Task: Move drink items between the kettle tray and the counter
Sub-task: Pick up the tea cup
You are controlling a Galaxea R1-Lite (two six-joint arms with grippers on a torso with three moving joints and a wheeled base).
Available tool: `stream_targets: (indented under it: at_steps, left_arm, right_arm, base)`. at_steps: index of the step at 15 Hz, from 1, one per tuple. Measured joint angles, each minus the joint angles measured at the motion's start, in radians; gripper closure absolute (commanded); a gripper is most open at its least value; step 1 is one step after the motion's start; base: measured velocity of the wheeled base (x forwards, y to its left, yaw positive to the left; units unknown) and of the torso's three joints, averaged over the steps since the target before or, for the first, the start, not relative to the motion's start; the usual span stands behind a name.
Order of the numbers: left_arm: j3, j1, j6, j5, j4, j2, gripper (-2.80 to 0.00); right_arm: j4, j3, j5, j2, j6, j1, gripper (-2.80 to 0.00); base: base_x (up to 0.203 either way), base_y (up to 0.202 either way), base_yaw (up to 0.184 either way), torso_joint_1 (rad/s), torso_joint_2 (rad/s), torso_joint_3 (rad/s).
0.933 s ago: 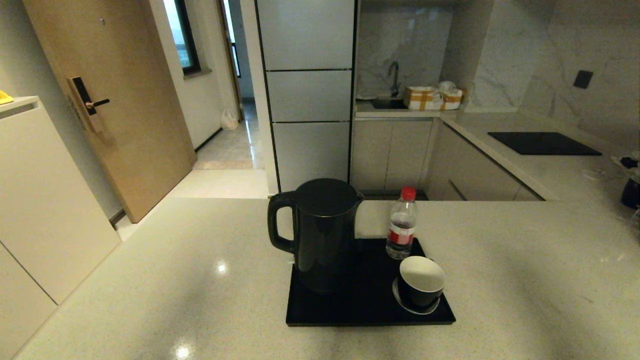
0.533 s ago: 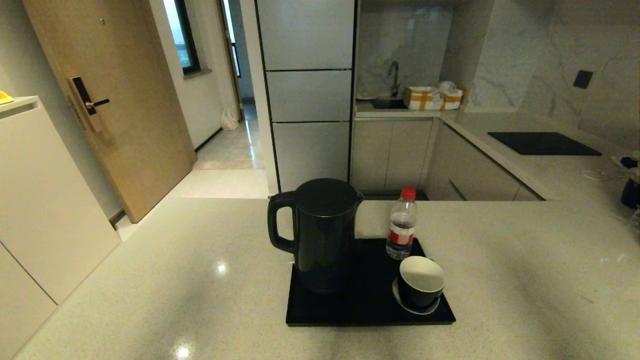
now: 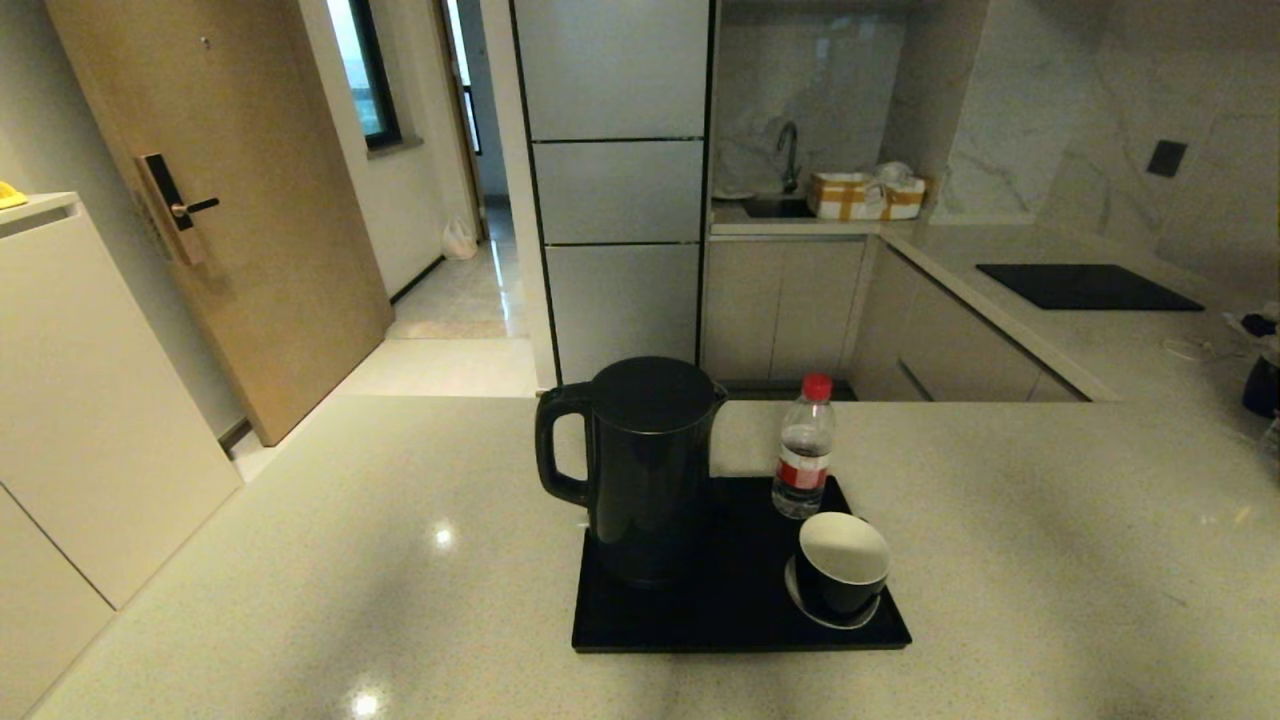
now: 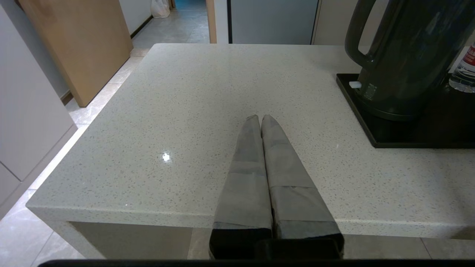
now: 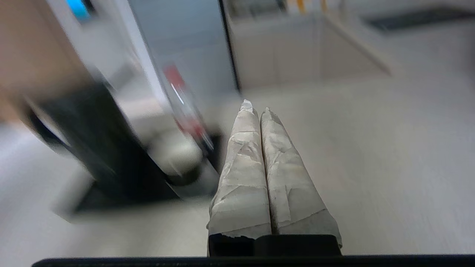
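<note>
On the beige speckled counter (image 3: 400,560) lies the black kettle tray (image 3: 740,628). A tall black kettle (image 3: 645,470) stands on the tray's left half, handle to the left. A red-capped bottle (image 3: 803,462) stands at the tray's back right, and a black cup (image 3: 842,575), white inside, at its front right. Neither arm shows in the head view. My left gripper (image 4: 261,118) is shut and empty above the counter's near edge, left of the kettle (image 4: 408,55) and tray (image 4: 371,128). My right gripper (image 5: 256,107) is shut and empty, right of the blurred bottle (image 5: 185,111) and cup (image 5: 178,154).
A small saucer (image 3: 796,598) sits under the cup. A black cooktop panel (image 3: 1085,286) lies on the far right worktop, with a dark object (image 3: 1262,385) at the right edge. The counter ends at a left edge (image 4: 92,122) above the floor. A wooden door (image 3: 230,200) stands at the left.
</note>
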Motion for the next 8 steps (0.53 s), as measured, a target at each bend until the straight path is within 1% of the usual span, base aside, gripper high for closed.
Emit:
stream_targets:
  at_steps: [2, 3, 4, 5, 6, 7, 8]
  left_arm:
    - [0.000, 0.000, 0.000, 0.000, 0.000, 0.000, 0.00]
    - [0.000, 0.000, 0.000, 0.000, 0.000, 0.000, 0.00]
    - [0.000, 0.000, 0.000, 0.000, 0.000, 0.000, 0.00]
    - [0.000, -0.001, 0.000, 0.000, 0.000, 0.000, 0.00]
    - [0.000, -0.001, 0.000, 0.000, 0.000, 0.000, 0.00]
    - [0.000, 0.000, 0.000, 0.000, 0.000, 0.000, 0.00]
    - [0.000, 0.000, 0.000, 0.000, 0.000, 0.000, 0.00]
  right_arm:
    - [0.146, -0.281, 0.037, 0.106, 0.052, 0.008, 0.00]
    - [0.237, -0.410, 0.072, 0.161, 0.058, 0.015, 0.00]
    - [0.303, -0.494, 0.100, 0.210, 0.053, 0.019, 0.00]
    - [0.335, -0.545, 0.123, 0.262, 0.040, 0.023, 0.00]
    - [0.322, -0.559, 0.141, 0.320, 0.028, 0.028, 0.00]
    - [0.281, -0.540, 0.156, 0.391, 0.017, 0.031, 0.00]
    - [0.229, -0.477, 0.171, 0.484, 0.007, 0.035, 0.00]
  base:
    - [0.000, 0.000, 0.000, 0.000, 0.00, 0.000]
    - [0.000, 0.000, 0.000, 0.000, 0.00, 0.000]
    - [0.000, 0.000, 0.000, 0.000, 0.00, 0.000]
    - [0.000, 0.000, 0.000, 0.000, 0.00, 0.000]
    - [0.000, 0.000, 0.000, 0.000, 0.00, 0.000]
    - [0.000, 0.000, 0.000, 0.000, 0.00, 0.000]
    - [0.000, 0.000, 0.000, 0.000, 0.00, 0.000]
